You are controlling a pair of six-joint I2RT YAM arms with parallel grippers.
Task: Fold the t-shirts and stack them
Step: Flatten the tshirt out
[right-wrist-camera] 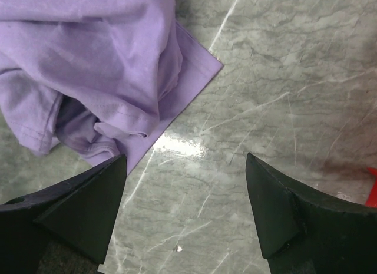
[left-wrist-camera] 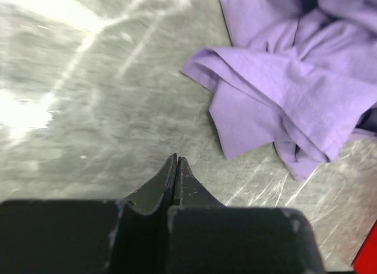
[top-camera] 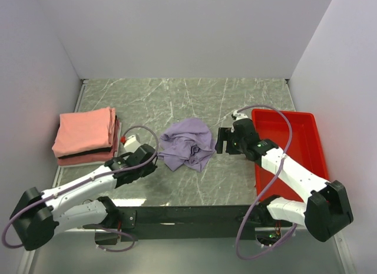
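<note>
Left claw (left-wrist-camera: pixel 177 161) was clenched tight, its two fingertips pressed together with nothing between them, over bare marble-patterned tabletop (left-wrist-camera: pixel 88 109). Just to the upper right of those tips in the left wrist view lay the one lavender t-shirt (left-wrist-camera: pixel 283 79), crumpled, a hemmed edge nearest the claw but not in it.

Right claw (right-wrist-camera: pixel 185 191) was released, and its two black fingers (right-wrist-camera: pixel 82 209) stood wide apart with only tabletop between them. The shirt's hem ran right up to the finger at lower left of the right wrist view.

From overhead, that single purple shirt sat bunched at the centre of the frame, between the two claws. At left of the frame was one stack of folded shirts (top-camera: pixel 85 132), a salmon-pink one on top with darker layers beneath. How many layers, I could not tell. At right was one red plastic tray (top-camera: pixel 312 138), and the right arm reached across its near corner.
</note>
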